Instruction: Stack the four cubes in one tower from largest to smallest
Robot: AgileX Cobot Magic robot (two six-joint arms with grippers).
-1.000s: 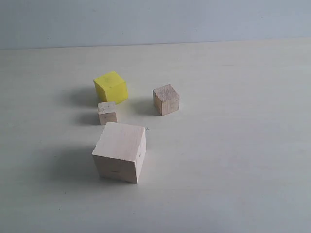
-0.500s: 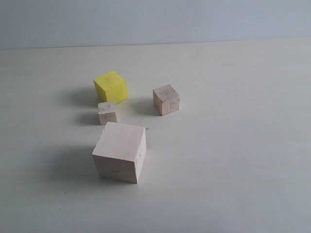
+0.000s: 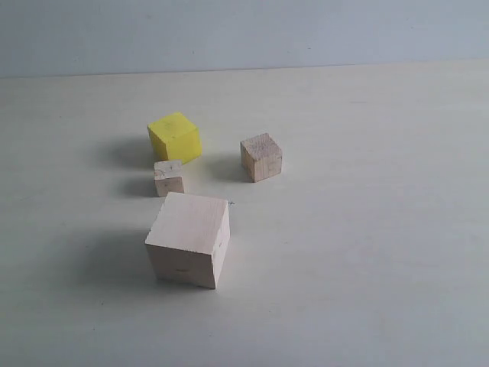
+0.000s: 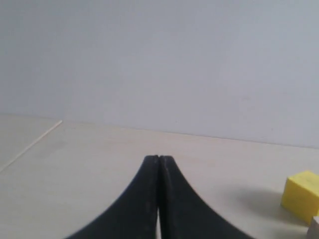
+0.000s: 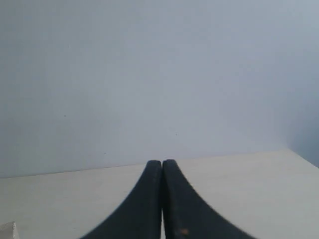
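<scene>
Exterior looks down; left wrist shares yellow cube [image 3: 175, 138].

Left wrist view: second-largest cube [image 4: 300, 196] is lying ahead of the left jaws, off to one side. The smallest cube [image 4: 314, 229] is sitting just beside it, nearer the jaws.

Exterior view: largest cube [image 3: 189, 238] is sitting nearest the camera, with the smallest just behind it and the second-largest behind that. Third-largest cube [image 3: 261, 157] is sitting to their right, apart. Each is resting on the surface [image 3: 367, 229], none stacked.

A cube corner [image 5: 6, 231] is showing ahead of the right jaws, off to one side; can't tell which cube.
</scene>
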